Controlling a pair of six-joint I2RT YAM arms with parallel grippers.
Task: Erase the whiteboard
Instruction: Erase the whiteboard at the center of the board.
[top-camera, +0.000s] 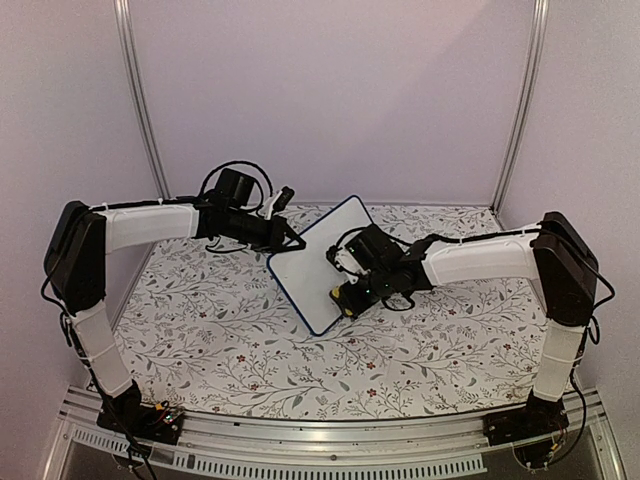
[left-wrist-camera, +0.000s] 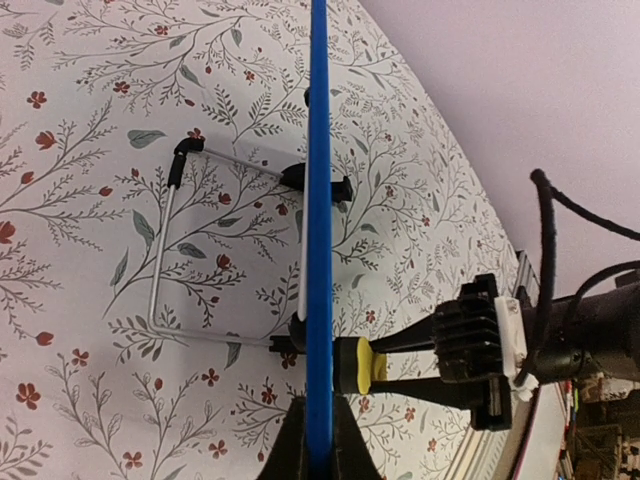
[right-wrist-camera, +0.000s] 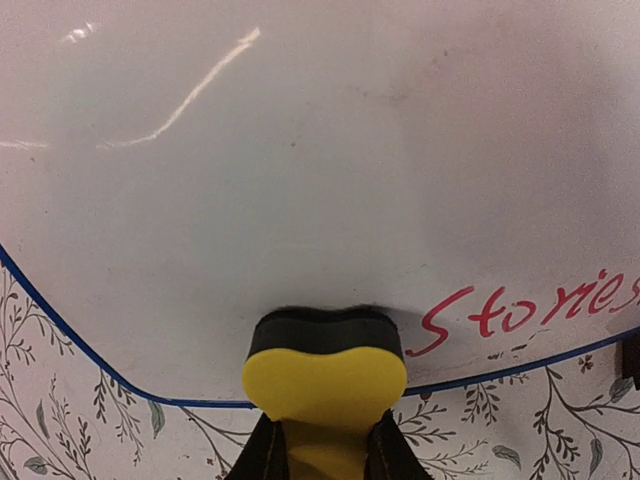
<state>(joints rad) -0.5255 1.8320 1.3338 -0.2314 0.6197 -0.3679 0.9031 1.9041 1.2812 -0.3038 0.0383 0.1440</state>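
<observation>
Yellow eraser (right-wrist-camera: 325, 375) ×1 in R tool (right-wrist-camera: 325, 440) — L tool (left-wrist-camera: 318, 440) clamps 1 whiteboard (top-camera: 313, 268) edge.

One high view, two close wrist views.
The top camera looks down from above the near edge across the table (top-camera: 220, 340) to the far wall (top-camera: 330, 100). The left wrist camera sights close along the whiteboard (left-wrist-camera: 320, 200) edge-on; the right wrist camera faces its front from very near. All three share the whiteboard and yellow sponge (right-wrist-camera: 325, 385).
</observation>
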